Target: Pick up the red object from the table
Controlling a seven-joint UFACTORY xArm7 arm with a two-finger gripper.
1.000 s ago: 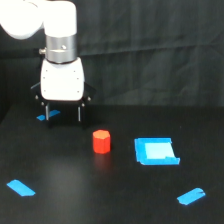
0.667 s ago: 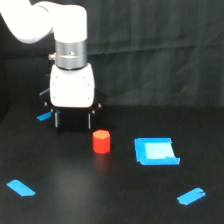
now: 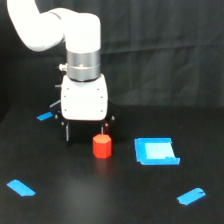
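counts: one arm, one gripper, one red object, one blue square piece, three blue tape strips.

surface: matte black counter (image 3: 115, 200), flat, faint sheen only. behind it a black curtain (image 3: 165, 45) in loose vertical folds closes off the room; nothing else of the room shows.

left to right across the exterior view:
- tape strip (image 3: 21, 187), near the front edge at far left, lying on a diagonal.
- second tape strip (image 3: 44, 116), smaller, farther back, just left of the arm's housing.
- white arm (image 3: 55, 27) enters from upper left, bends down into a grey wrist ring and a white boxy housing. below it the gripper (image 3: 86, 134) hangs with two thin dark fingers (image 3: 67, 132) pointing straight down, spread apart, nothing between them. the left finger tip is close to the counter; the right finger is just behind the block's top, and i cannot tell whether it touches.
- red object (image 3: 102, 146), standing on the counter at centre, below the housing's right corner and toward the right finger rather than midway between the two. it stands upright, prism axis vertical, flat hexagonal face up, one side facet toward the camera.
- blue square piece (image 3: 155, 151), flat on the counter, near the block but apart, pale centre, slightly skewed.
- third tape strip (image 3: 191, 196), front right, diagonal.
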